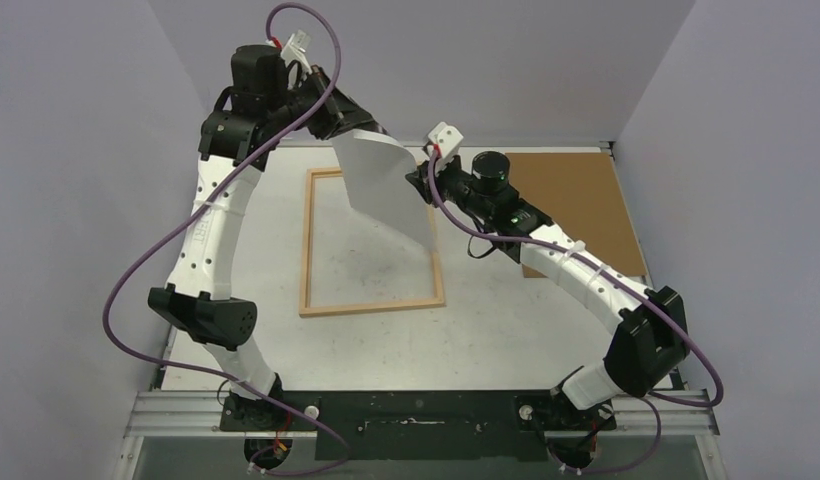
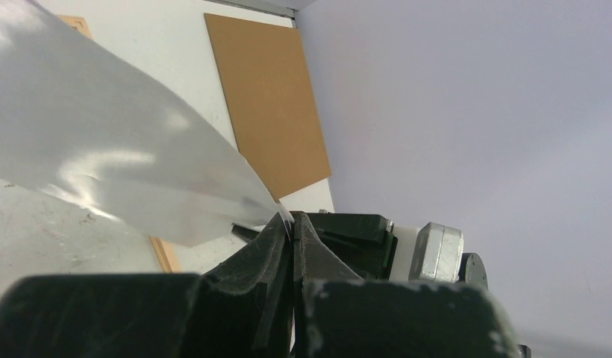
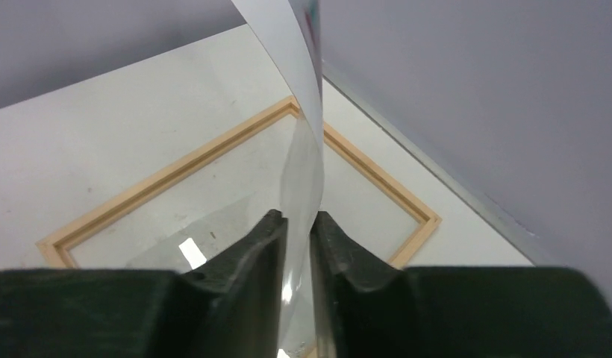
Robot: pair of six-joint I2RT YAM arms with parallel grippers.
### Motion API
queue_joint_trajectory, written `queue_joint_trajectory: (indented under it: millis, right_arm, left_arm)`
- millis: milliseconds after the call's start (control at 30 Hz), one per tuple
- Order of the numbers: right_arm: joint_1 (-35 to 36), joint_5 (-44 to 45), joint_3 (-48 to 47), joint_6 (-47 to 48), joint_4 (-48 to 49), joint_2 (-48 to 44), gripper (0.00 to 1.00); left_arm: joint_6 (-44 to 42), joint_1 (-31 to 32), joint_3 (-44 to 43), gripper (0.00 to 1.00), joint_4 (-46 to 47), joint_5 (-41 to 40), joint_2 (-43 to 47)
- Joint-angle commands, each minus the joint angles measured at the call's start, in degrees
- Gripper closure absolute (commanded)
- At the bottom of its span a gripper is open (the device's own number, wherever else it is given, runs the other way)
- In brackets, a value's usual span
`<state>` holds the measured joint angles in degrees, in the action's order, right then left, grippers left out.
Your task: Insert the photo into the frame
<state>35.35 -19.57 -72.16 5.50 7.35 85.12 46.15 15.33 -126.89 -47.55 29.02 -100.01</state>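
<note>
Item: photo, bowed, white back up, held aloft over the far right corner of the frame. Holders: left claw pinched tight on one corner, right claw slightly open around the opposite edge, probably to steady lowering. Frame flat on worktop.

The photo is a thin glossy sheet, its plain white back turned to the overhead view. It stands on edge above the table and is bowed into a curve over the right rail and far right part of the frame. The frame, an open light-wood rectangle of narrow rails, lies flat on the table.
</note>
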Motion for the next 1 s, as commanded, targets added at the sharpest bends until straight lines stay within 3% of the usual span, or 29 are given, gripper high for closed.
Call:
queue_joint_trajectory:
  millis: [0, 167, 367, 467, 633, 733, 933, 967]
  right_arm:
    - [1.03, -0.51, -2.23, 0.46, 2.48, 1.11, 0.73]
    - [1.03, -0.59, -2.46, -1.66, 6.13, 2.41, 0.62]
    - [1.03, 0.28, -1.96, -3.34, 9.79, 3.77, 0.64]
    - [1.03, 0.67, -2.34, -3.56, 10.25, 3.84, 0.74]
    - [1.03, -0.30, -2.92, -3.17, 8.80, 3.03, 0.99]
    - [1.03, -0.38, -2.64, -3.59, 8.82, 2.29, 1.00]
    - [0.50, -1.08, -4.17, -7.80, 7.59, 1.28, 1.00]
    - [0.32, -1.54, -4.80, -8.81, 6.83, 1.30, 1.00]
  left_arm:
    - [0.13, -0.13, 0.06, 1.00, 2.08, 1.65, 2.70]
    - [0.82, -0.13, 0.37, 1.00, 2.64, 2.17, 3.01]
    - [1.39, -0.13, 1.74, 1.00, 3.47, 2.40, 3.96]
    - [1.36, -0.13, 2.37, 1.00, 3.81, 2.03, 4.33]
    - [1.44, -0.20, 3.66, 1.00, 4.85, 1.37, 4.99]
    - [1.40, -0.29, 3.67, 0.99, 4.98, 1.14, 5.03]
    - [-0.65, -0.76, 4.27, 0.37, 7.06, -1.55, 6.41]
    - [-1.54, -1.05, 4.42, 0.31, 7.50, -2.41, 6.86]
